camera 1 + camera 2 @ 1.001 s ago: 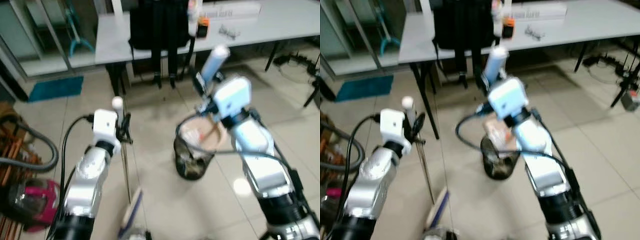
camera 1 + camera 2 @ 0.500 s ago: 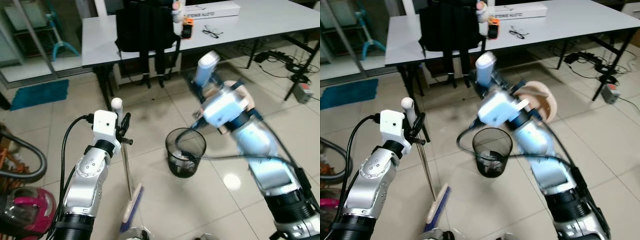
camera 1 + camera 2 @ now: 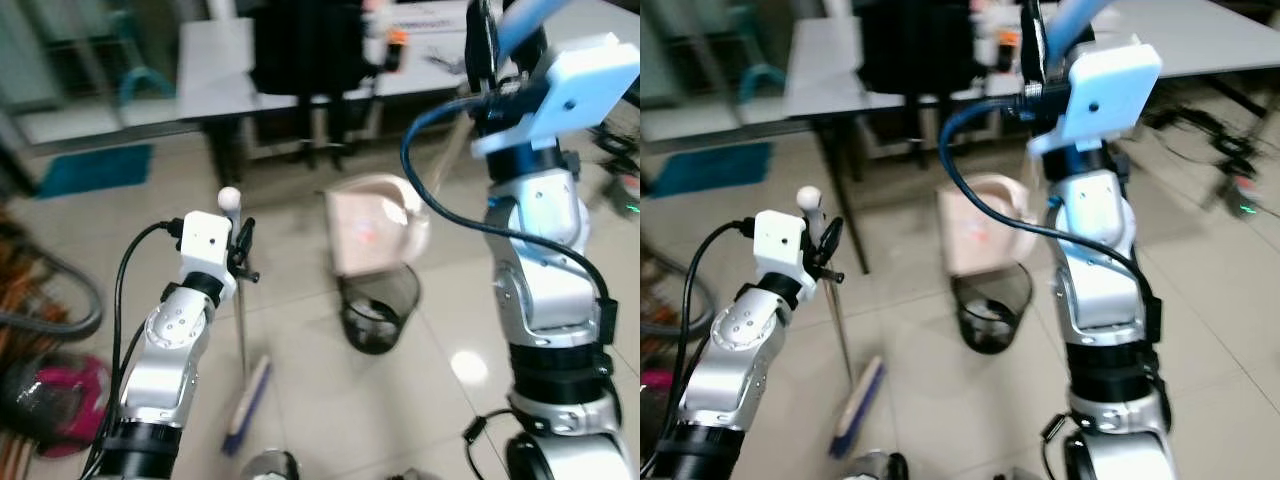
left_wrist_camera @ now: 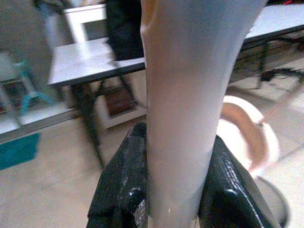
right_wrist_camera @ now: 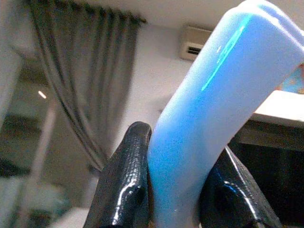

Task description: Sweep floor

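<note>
My left gripper (image 3: 238, 245) is shut on the thin broom handle (image 4: 190, 95), which stands nearly upright. The broom head (image 3: 247, 405) rests on the tiles below. My right gripper (image 3: 490, 45) is raised high and shut on the pale blue handle (image 5: 213, 95) of the dustpan. The beige dustpan (image 3: 375, 225) hangs tilted, with its pan facing me, just above the black mesh bin (image 3: 378, 310). The bin stands on the floor between my arms, with some litter at its bottom.
A white table (image 3: 215, 70) with a black backpack (image 3: 305, 45) on it runs across the back. A pink vacuum cleaner (image 3: 45, 395) and its grey hose (image 3: 70, 320) lie at the left. A teal mat (image 3: 95, 168) is at the back left.
My right arm has lifted the dustpan from beside the bin's rim to hang above it, its handle now high. The left gripper keeps hold of the broom. The camera has shifted.
</note>
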Available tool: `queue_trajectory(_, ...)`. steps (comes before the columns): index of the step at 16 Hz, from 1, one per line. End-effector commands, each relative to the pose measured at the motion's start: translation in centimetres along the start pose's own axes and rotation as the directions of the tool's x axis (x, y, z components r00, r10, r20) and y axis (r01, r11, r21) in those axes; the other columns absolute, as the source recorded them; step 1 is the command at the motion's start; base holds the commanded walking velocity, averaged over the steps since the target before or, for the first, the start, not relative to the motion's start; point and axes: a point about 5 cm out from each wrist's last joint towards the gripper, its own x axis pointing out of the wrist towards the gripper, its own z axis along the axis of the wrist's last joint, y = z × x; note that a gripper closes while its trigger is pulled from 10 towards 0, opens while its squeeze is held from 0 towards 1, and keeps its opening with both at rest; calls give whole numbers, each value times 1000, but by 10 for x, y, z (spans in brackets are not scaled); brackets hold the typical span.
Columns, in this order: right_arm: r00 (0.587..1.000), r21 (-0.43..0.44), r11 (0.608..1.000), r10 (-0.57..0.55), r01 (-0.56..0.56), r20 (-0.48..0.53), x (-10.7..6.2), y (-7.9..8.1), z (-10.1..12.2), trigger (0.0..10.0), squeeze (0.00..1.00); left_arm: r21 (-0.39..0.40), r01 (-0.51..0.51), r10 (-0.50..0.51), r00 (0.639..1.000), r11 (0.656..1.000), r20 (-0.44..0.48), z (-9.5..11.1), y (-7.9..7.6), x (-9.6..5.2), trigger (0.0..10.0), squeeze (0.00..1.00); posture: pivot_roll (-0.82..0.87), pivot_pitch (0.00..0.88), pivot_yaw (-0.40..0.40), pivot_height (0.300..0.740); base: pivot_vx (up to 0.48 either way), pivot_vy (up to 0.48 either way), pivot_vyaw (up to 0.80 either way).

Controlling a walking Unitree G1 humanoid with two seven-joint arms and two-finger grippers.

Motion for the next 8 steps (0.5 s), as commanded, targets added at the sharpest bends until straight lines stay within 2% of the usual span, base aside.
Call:
queue_trajectory(1, 997, 37, 999, -28, 26, 66, 5, -4, 16, 10000, 0, 46, -5, 3, 999, 999, 47, 14, 2, 3, 10000, 0, -41, 62, 68, 740, 0, 0, 788)
queue_trajectory(3, 993, 122, 986, -116, 115, 3, 0, -14, 9, 10000, 0, 72, 0, -4, 999, 997, 51, 19, 2, 3, 10000, 0, -42, 64, 78, 740, 0, 0, 781)
queue_trajectory(6, 989, 131, 981, -140, 146, -55, -7, -18, -1, 10000, 0, 86, 2, -7, 998, 996, 55, 23, 4, 3, 10000, 0, -48, 67, 81, 740, 0, 0, 781)
queue_trajectory(8, 974, 136, 977, -141, 167, -178, -21, -19, -22, 10000, 0, 86, 11, -15, 999, 996, 44, 23, 4, 1, 10000, 0, -47, 70, 83, 740, 0, 0, 781)
